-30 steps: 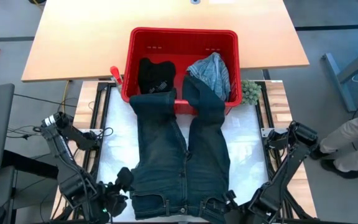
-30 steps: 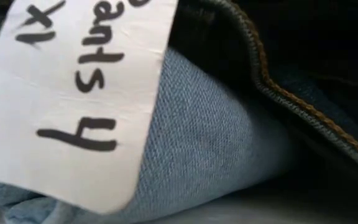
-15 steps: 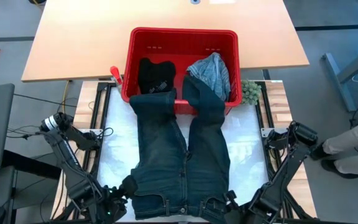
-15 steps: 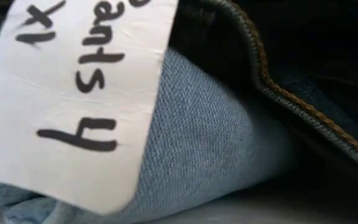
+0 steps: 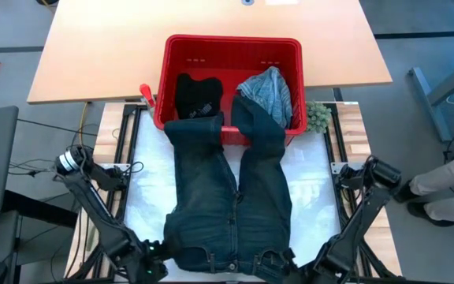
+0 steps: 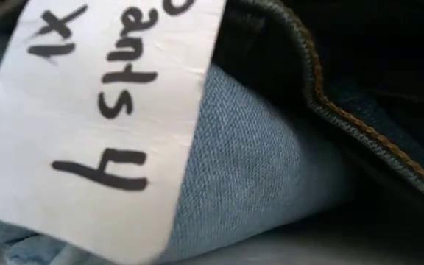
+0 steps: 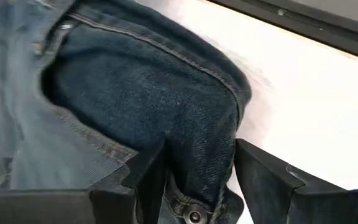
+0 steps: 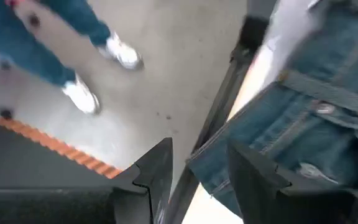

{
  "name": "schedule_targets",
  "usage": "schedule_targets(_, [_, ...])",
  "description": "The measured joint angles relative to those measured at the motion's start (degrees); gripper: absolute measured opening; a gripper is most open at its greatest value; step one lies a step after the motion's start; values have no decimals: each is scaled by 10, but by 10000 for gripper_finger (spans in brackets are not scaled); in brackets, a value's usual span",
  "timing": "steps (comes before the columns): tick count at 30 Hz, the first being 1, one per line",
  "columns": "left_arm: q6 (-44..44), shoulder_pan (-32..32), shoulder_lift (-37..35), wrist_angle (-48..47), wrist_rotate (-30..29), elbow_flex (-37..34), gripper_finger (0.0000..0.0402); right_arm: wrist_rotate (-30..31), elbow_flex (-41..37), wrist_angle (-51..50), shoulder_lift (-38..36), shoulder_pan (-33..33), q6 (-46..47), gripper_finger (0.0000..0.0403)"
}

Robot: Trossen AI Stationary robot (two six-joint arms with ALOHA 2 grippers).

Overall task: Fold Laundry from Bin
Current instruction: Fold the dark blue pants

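Jeans (image 5: 228,197) lying flat on tabletop (image 5: 314,189), legs trailing into bin (image 5: 231,47); left gripper (image 7: 197,180) and right gripper (image 8: 197,171) each open at waistband corner at near edge, getting ready for folding.

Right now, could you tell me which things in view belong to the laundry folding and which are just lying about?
Part of the job:
- jeans, spread flat, legs draped over the bin's rim
- red bin
- black garment and blue-grey garment inside it
- left gripper and right gripper, each open at the waistband

Lying about:
- green fuzzy lump beside the bin
- paper label
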Motion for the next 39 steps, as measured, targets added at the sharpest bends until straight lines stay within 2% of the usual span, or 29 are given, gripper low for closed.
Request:
schedule_targets(5, [2,-1,34,17,-7,0,174,1,-1,-34,21,3,-45,175])
schedule_targets(10, [-15,-1,38,19,2,0,174,2,-3,-92,35,0,-84,175])
schedule_targets(21, [-86,-1,38,21,47,0,170,0,-15,-16,121,-7,-117,175])
schedule_targets(24, [-125,-1,38,25,49,0,145,5,-12,-7,143,-13,-71,165])
schedule_targets(27, [-180,-1,38,40,51,0,93,3,-12,-7,151,-14,-29,115])
schedule_targets(30, [-225,0,36,49,50,10,27,-6,-13,-11,134,-15,-16,43])
schedule_targets(34, [-244,8,18,31,10,57,6,-32,-19,-40,84,-27,13,39])
schedule_targets(39, [-220,30,-34,16,-45,134,1,-86,-6,-40,-43,-62,37,39])
